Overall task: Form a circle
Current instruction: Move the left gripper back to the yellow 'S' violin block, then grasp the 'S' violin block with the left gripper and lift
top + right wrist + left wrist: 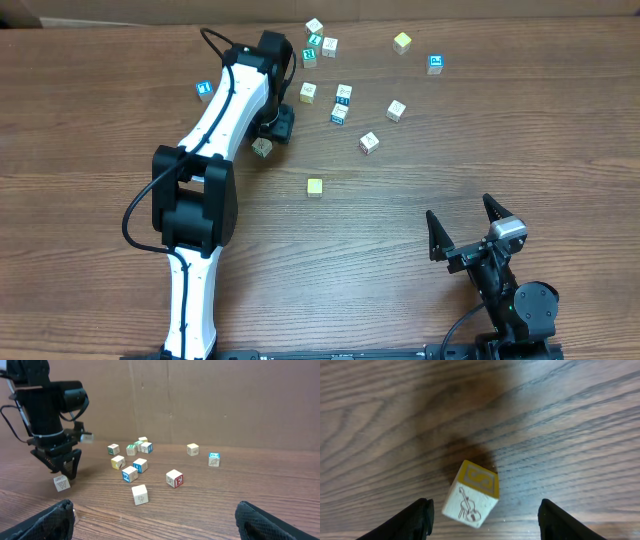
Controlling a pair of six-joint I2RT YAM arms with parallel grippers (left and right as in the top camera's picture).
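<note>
Your left gripper (484, 519) hangs with its jaws apart, and the violin cube (471, 494) sits free between them on the wooden table (380, 420). That cube marks the left edge of the circle (369, 143), a loose, gappy ring of cubes. Your right gripper (462, 215) gapes wide, holding nothing, well apart.

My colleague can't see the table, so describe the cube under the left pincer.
Follow the white left arm to its black pincer. One cube sits below the open fingers, apart from the cluster: yellow-framed side, violin drawn on its top.
</note>
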